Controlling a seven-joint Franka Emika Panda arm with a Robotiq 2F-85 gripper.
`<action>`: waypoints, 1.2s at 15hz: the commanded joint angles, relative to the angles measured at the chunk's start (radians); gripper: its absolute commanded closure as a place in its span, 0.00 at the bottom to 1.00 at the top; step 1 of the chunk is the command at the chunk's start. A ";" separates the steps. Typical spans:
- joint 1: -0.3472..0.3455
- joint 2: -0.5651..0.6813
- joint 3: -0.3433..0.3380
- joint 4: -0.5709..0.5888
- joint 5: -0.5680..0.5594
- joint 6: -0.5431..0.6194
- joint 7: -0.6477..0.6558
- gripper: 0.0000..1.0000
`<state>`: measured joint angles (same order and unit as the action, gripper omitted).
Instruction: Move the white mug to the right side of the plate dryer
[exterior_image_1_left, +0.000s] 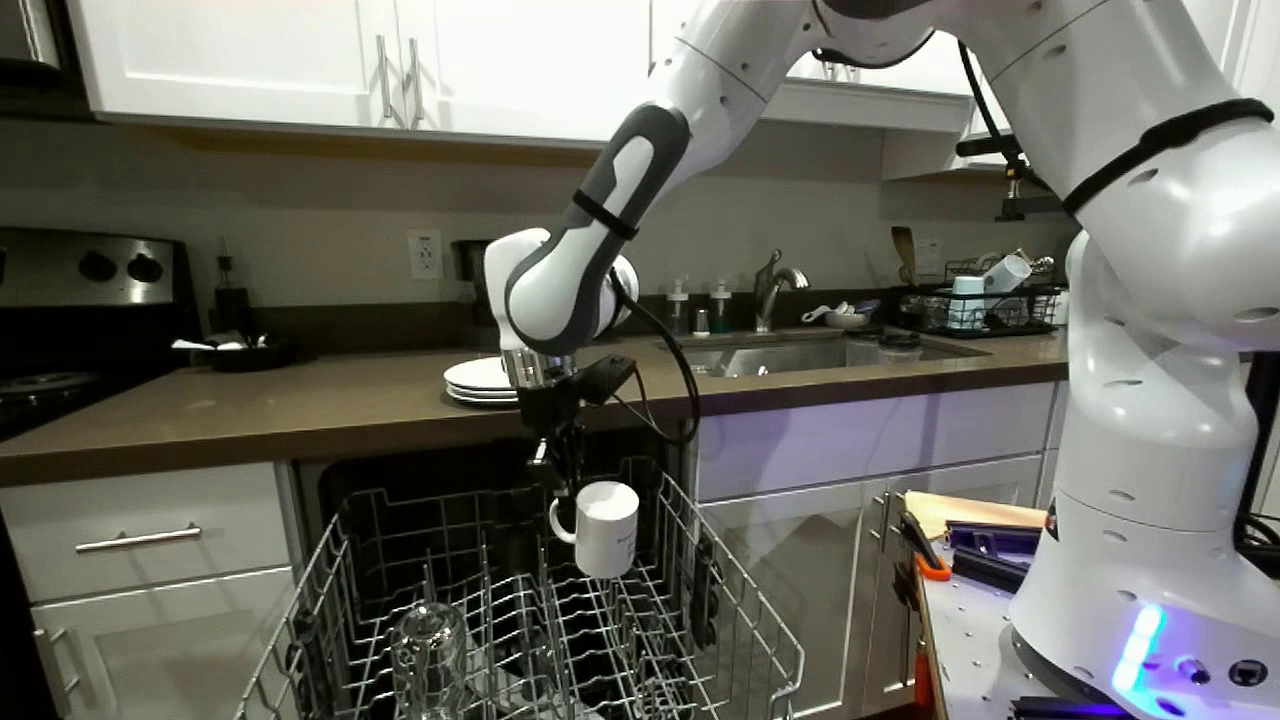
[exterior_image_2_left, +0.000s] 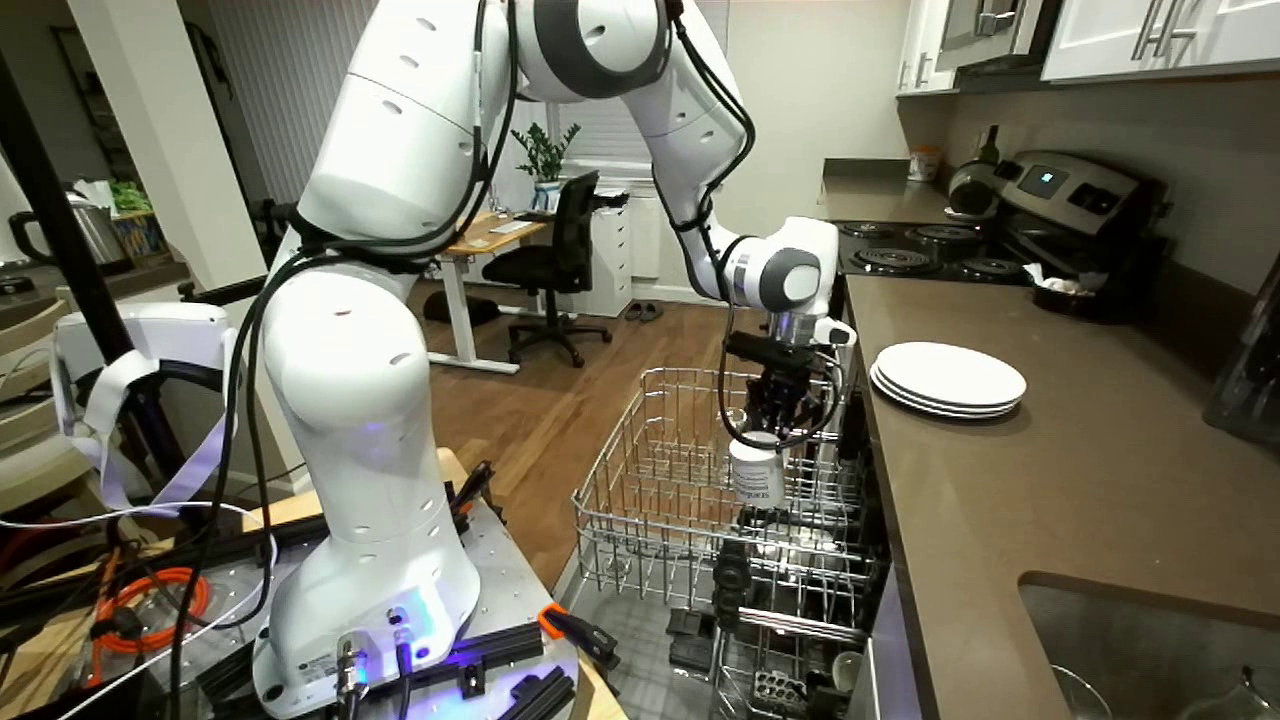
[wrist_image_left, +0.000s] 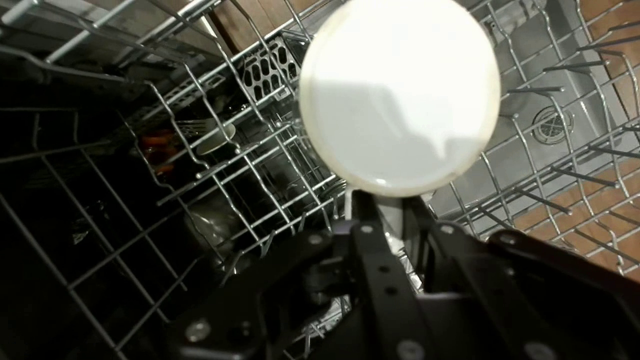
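One white mug (exterior_image_1_left: 610, 532), upside down over the plate dryer (exterior_image_1_left: 745, 590); held by the gripper. Gripper (wrist_image_left: 390, 207) narrow, pinching the mug's handle (exterior_image_1_left: 554, 522). Judged stiff, fairly light, slick, chippable; handle the sensible hold. Mouth down, long axis near vertical, handle toward the plate dryer's left side, as seen in an exterior view.

Way in from overhead lies open above the wire dish rack (exterior_image_1_left: 515, 600), save where gripper (wrist_image_left: 389, 205) and white mug (exterior_image_1_left: 606, 545) hang over its bars. Upright prongs (wrist_image_left: 585, 177) leave only narrow lanes. Clear glass (exterior_image_1_left: 430, 650) blocks the stove (exterior_image_2_left: 930, 250) side; I see a gap between mug and the rack's opposite side. Counter (exterior_image_2_left: 1000, 480) crowds one end; black cable (exterior_image_1_left: 692, 390) loops beside the gripper.
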<state>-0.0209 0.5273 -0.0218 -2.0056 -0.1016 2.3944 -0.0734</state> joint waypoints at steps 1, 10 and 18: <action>-0.031 0.044 0.011 0.038 0.053 -0.009 -0.010 0.94; -0.062 0.156 0.017 0.079 0.103 0.026 -0.012 0.94; -0.060 0.260 0.031 0.120 0.113 0.107 -0.012 0.94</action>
<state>-0.0666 0.7531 -0.0101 -1.9123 -0.0114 2.4803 -0.0734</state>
